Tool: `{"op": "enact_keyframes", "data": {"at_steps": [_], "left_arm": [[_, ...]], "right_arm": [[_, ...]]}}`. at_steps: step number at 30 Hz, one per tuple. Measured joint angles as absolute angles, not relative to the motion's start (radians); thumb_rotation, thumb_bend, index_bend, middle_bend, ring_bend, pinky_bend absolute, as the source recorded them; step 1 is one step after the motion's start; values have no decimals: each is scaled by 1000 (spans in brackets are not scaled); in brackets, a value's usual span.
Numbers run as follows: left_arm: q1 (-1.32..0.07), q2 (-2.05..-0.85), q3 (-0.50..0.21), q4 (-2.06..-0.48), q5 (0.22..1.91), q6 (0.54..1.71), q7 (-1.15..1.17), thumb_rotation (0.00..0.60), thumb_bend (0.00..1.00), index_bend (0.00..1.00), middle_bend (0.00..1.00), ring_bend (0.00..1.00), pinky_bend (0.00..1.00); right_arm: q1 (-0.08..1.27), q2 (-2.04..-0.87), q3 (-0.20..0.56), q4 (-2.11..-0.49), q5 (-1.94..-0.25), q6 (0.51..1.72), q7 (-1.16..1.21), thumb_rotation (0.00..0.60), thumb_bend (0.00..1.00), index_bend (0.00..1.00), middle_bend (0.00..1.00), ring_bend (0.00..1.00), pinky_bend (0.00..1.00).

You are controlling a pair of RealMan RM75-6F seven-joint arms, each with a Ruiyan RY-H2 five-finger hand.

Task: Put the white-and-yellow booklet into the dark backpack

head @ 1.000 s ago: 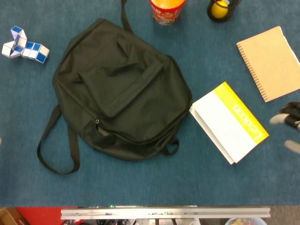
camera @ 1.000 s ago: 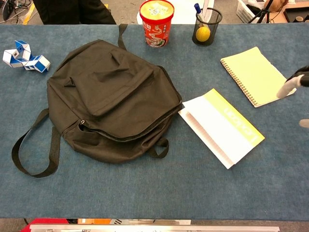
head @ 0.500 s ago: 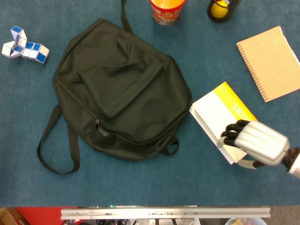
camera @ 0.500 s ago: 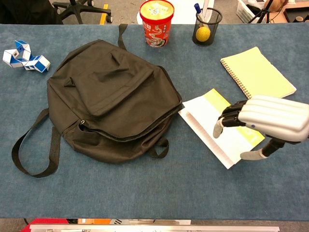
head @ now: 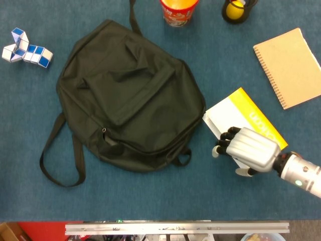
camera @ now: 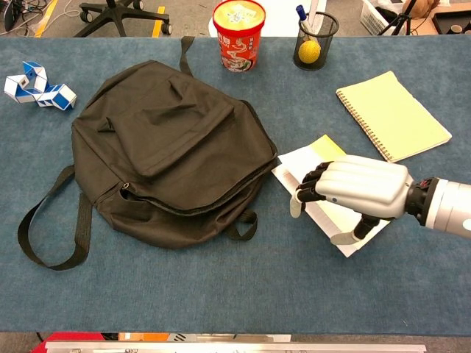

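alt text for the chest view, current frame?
The robot's silver right hand reaches in from the right over a white-and-yellow booklet lying flat on blue carpeted table, beside a dark fabric backpack. Behind sit a red noodle cup, a black mesh pen holder, a yellow spiral notebook and a blue-and-white snake puzzle.

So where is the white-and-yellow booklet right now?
In both views the booklet lies flat on the table, right of the dark backpack, partly under the right hand, below the spiral notebook.
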State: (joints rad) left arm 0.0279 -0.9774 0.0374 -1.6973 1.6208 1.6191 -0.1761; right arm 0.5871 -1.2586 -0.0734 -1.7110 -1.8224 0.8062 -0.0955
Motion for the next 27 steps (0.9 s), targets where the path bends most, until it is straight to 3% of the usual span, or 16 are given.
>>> {"op": "enact_keyframes", "data": {"at_steps": [15, 27], "left_arm": [[30, -980, 33, -1679, 1615, 1618, -199, 600, 206, 318, 253, 172, 285], [29, -985, 32, -1674, 1618, 1614, -203, 600, 206, 318, 253, 172, 285]], "right_arm": [[601, -1337, -2, -1593, -1628, 777, -289, 600, 142, 371, 400, 293, 269], [591, -1307, 57, -1550, -1483, 835, -305, 600, 143, 371, 400, 293, 269]]}}
